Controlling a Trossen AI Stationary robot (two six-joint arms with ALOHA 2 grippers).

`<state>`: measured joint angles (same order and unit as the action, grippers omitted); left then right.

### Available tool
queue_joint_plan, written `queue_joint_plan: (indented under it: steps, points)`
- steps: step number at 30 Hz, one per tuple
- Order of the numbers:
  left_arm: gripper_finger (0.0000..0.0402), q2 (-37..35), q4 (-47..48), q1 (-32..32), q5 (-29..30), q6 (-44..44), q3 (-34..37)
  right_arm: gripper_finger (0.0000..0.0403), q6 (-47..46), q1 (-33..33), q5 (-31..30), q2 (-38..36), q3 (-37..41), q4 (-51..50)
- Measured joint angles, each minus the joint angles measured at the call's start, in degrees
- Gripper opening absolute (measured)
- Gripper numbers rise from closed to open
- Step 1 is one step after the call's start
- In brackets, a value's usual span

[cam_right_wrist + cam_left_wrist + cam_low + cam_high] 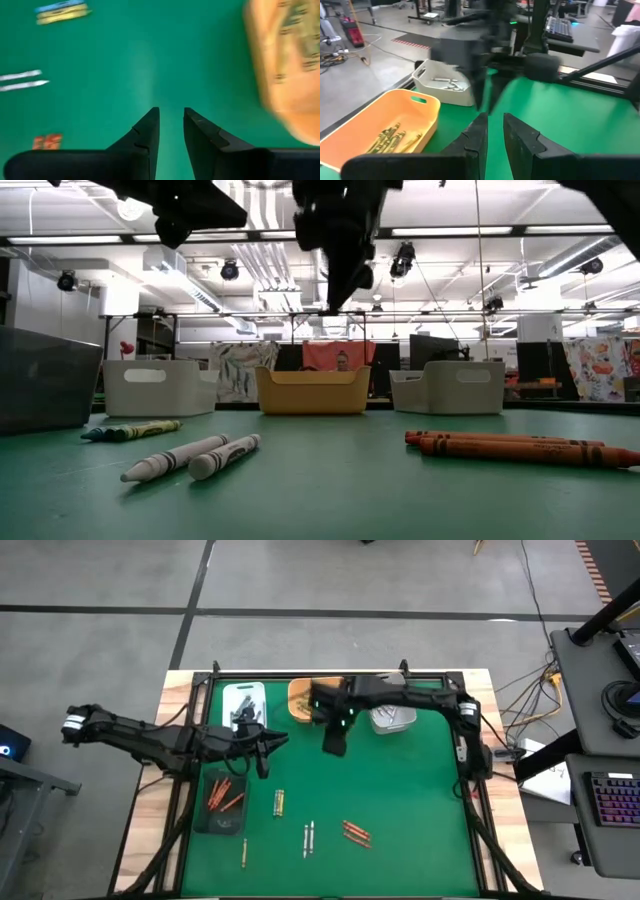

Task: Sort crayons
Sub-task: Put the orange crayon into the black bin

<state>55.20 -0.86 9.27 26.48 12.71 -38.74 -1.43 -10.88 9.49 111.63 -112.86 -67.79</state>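
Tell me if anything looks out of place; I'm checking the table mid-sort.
Only unsorted crayons on the green mat: three red-orange crayons, two grey-white crayons, a blue and yellow pair, and one lone crayon. Nothing looks spilled or damaged; the yellow plastic tray sits upright.

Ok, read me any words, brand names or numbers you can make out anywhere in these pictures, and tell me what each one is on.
No text can be read.
Wrappers of the white crayons and orange crayons in the low view: dark print, too small to read.
Yellow crayons in the orange tray: print blurred.
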Motion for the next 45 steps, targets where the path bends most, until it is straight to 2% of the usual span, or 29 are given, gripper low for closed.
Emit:
queue_joint_plan:
  steps: [7,15,23,30,33,40,45]
  points:
    - [0.0043,0.0,-0.3,2.9,0.0,1.2,0.0,0.0068,-10.4,11.0,-0.5,-3.7,7.5,3.7]
    - [0.0043,0.0,-2.2,6.9,0.0,2.0,0.0,0.0068,-25.0,23.5,-0.5,-3.6,13.6,8.8]
    - [0.0043,0.0,-3.9,9.4,0.0,1.4,0.0,0.0066,-42.8,31.7,-0.8,-3.5,17.5,11.6]
    - [0.0043,0.0,-4.0,9.4,0.0,1.3,0.0,0.0084,-56.9,36.0,-2.1,-3.5,20.8,11.5]
    - [0.0043,0.0,-4.0,9.4,0.0,1.3,0.0,0.01,-59.9,37.0,-5.5,-3.5,22.1,11.5]
    - [0.0043,0.0,-3.9,9.4,0.0,-0.2,0.0,0.0123,-61.2,37.5,-14.1,-3.5,24.2,13.8]
    - [0.0043,0.0,-3.9,9.4,0.0,-0.4,0.0,0.0124,-60.9,37.5,-15.8,-3.4,26.6,19.2]
